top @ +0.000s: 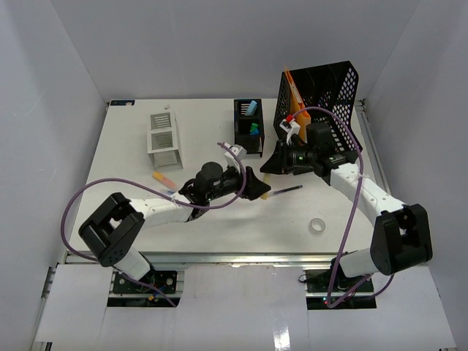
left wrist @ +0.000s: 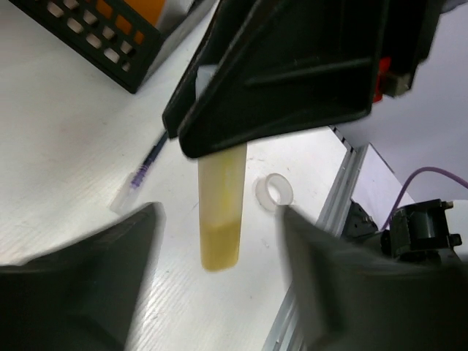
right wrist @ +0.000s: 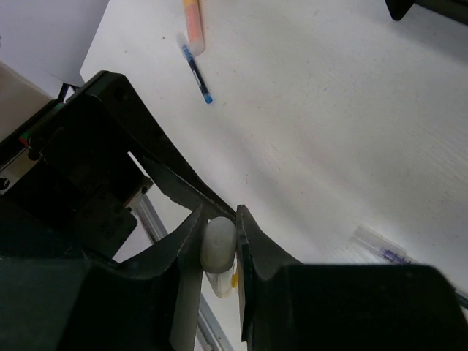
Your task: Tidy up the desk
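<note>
White rectangular bench (top: 219,219), metal rail along its near edge, lies beneath both arms. I log: right pincer (right wrist: 219,223) clamped on pale yellow plastic cylinder (left wrist: 221,183), mid-bench; left pincer (left wrist: 219,219) spread apart, flanking it without contact.

The right gripper (right wrist: 218,216) fills the lower frame, its two black fingers (right wrist: 191,232) pinching the rounded end of a pale marker (right wrist: 219,247). Beyond lies the white desk (right wrist: 329,110), with an orange highlighter (right wrist: 192,22) and a blue pen (right wrist: 196,72) side by side at the top, and a clear-capped pen (right wrist: 380,246) at lower right.
</note>
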`<act>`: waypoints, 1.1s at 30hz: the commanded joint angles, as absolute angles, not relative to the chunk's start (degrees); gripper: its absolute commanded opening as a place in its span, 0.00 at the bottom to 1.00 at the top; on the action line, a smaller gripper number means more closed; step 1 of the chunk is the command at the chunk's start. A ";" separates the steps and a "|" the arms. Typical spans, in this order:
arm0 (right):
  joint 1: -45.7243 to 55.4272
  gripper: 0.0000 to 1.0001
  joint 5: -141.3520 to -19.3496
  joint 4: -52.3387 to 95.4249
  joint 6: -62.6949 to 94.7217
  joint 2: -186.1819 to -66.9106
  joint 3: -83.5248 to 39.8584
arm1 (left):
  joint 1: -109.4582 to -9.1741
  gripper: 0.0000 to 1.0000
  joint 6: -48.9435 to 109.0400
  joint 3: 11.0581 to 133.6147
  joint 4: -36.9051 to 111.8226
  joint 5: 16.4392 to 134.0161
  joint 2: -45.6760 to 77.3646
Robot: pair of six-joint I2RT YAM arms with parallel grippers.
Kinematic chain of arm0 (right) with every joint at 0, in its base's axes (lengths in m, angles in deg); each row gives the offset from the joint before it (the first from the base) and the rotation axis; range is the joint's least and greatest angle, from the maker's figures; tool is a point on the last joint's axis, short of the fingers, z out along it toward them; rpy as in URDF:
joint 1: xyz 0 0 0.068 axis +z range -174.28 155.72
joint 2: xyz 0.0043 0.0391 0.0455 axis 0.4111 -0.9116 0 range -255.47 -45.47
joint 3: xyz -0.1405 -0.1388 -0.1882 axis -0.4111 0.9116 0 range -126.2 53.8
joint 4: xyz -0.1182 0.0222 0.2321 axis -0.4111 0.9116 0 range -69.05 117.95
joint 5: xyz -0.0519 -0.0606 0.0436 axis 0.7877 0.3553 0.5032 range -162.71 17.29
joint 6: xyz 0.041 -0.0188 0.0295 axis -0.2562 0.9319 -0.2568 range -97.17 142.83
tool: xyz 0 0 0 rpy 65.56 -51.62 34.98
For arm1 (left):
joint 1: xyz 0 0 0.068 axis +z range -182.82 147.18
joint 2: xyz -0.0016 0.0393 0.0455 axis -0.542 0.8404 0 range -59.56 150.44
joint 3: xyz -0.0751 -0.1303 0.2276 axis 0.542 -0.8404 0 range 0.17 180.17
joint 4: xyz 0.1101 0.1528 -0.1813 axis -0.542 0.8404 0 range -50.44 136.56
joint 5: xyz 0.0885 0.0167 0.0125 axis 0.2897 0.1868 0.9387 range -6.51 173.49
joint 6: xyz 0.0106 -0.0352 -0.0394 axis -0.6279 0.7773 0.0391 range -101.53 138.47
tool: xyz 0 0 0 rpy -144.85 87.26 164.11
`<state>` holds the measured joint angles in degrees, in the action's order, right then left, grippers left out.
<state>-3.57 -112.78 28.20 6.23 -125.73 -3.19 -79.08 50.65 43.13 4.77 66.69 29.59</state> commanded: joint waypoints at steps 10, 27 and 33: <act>-2.92 0.08 -99.10 29.22 20.97 -144.54 -39.39 | -77.20 0.98 45.36 29.18 22.12 93.48 -9.85; -0.55 0.08 -84.16 9.14 24.43 -175.81 -70.52 | -76.59 0.98 64.27 21.47 48.57 107.49 -31.62; -0.11 0.08 -84.03 6.94 24.06 -178.08 -69.26 | -76.59 0.98 66.14 19.76 48.78 109.50 -32.20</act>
<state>0.31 -85.57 14.09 23.65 -176.32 -68.46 -76.80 63.75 21.25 47.34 106.93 -32.10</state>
